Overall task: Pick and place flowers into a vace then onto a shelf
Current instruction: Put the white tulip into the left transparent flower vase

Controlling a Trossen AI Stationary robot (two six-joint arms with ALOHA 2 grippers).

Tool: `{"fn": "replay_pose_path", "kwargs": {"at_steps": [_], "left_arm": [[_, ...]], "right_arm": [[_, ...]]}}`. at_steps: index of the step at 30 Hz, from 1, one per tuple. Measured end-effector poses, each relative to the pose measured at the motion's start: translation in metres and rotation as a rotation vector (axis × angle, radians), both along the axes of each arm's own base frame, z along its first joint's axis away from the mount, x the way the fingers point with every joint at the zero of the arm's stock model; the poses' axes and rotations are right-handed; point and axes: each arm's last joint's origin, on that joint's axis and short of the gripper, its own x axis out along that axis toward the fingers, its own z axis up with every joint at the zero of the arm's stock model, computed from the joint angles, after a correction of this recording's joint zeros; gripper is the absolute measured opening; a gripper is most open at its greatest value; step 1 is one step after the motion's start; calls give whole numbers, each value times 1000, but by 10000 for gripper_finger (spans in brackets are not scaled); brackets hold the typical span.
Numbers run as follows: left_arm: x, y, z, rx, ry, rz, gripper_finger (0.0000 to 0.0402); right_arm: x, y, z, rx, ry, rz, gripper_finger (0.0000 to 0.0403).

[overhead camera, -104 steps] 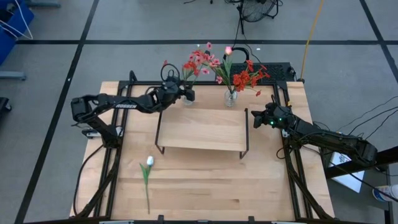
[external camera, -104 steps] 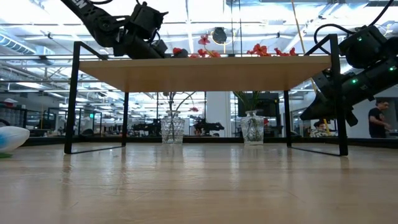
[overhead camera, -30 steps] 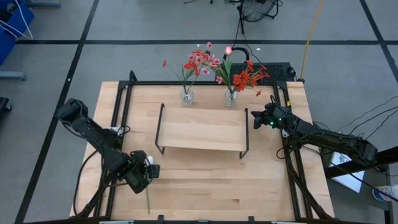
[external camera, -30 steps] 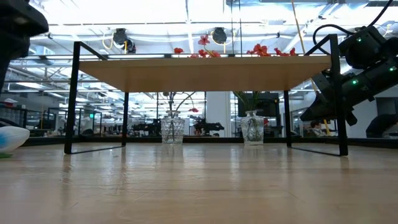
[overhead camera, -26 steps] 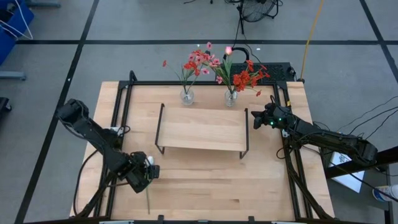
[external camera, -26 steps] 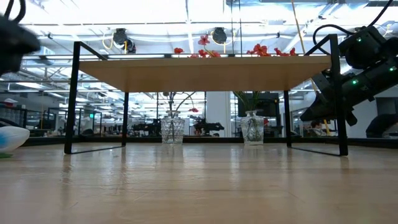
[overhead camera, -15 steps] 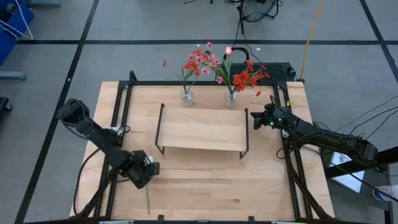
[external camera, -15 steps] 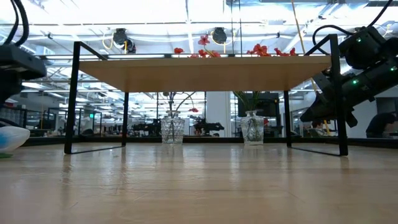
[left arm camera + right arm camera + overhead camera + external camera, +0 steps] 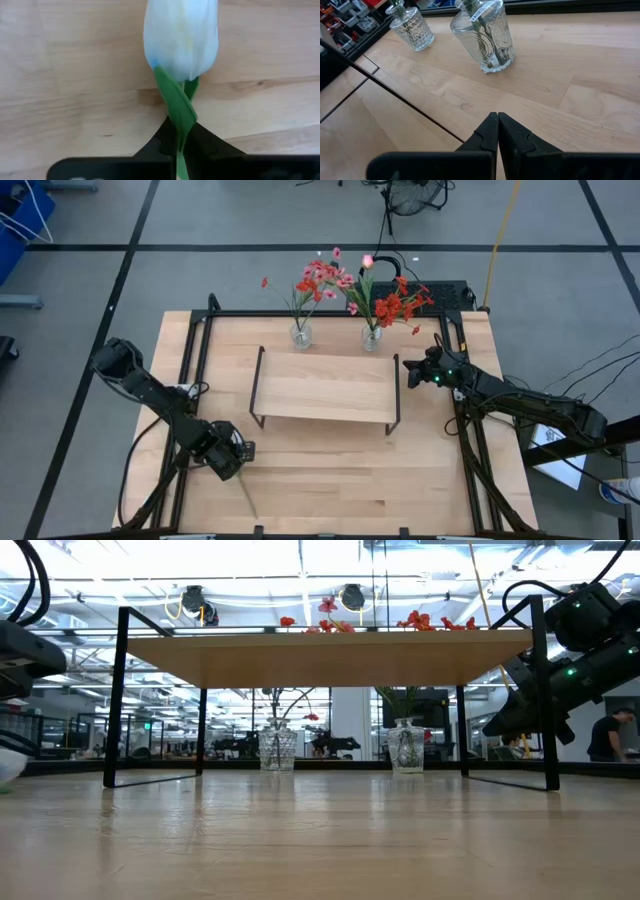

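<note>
A white tulip (image 9: 181, 37) lies on the table near its front left corner, with my left gripper (image 9: 236, 452) shut on its green stem just below the bud. The stem's free end (image 9: 248, 502) slants toward the near edge. In the low view only an edge of the bud (image 9: 6, 766) shows under my left gripper (image 9: 20, 660). Two glass vases (image 9: 300, 333) (image 9: 371, 337) with red and pink flowers stand on the table behind the shelf (image 9: 325, 388). My right gripper (image 9: 408, 370) hangs shut beside the shelf's right end, holding nothing. My left gripper pinches the tulip's stem and leaf (image 9: 180, 112) between its two fingers (image 9: 165, 140), right below the bud. The fingers come from above, pointing down, and lie across the stem. The bud lies flat against the wood, and the stem trails out behind the fingers.
The shelf's thin black end frames (image 9: 257, 385) (image 9: 396, 392) stand mid-table. Black rails (image 9: 190, 380) run along the table's left and right sides. Bare wood (image 9: 340, 470) lies between the shelf and the near edge. A person (image 9: 605, 735) shows far off in the room.
My left gripper has come down over the tulip and shut on its stem just below the bud. The stem's free end has swung a little toward the table's right, and the bud has shifted slightly left in the low view.
</note>
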Motion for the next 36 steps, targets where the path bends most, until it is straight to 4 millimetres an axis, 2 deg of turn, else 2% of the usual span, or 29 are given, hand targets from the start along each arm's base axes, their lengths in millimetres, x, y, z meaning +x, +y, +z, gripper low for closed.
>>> {"fn": "replay_pose_path", "kwargs": {"at_steps": [3,5,8,14,17,21,26,30,36], "left_arm": [[10,-5,10,21,-108,-16,18],[18,-10,25,16,-211,-43,14],[23,-14,50,49,-264,-35,8],[29,-8,122,303,-338,4,7],[31,4,161,476,-376,8,9],[34,31,210,761,-421,11,6],[44,75,252,1123,-319,-58,14],[54,112,266,1298,-108,-157,8],[65,178,266,1302,139,-163,12]], "right_arm": [[0,0,0,0,0,0,2],[0,0,0,0,0,0,2],[0,0,0,0,0,0,2],[0,0,0,0,1,0,2],[0,0,0,-1,3,0,2],[0,0,0,-8,10,4,2],[0,0,0,-19,20,10,2],[0,0,0,-20,21,9,2],[0,0,0,-19,21,8,2]]}}
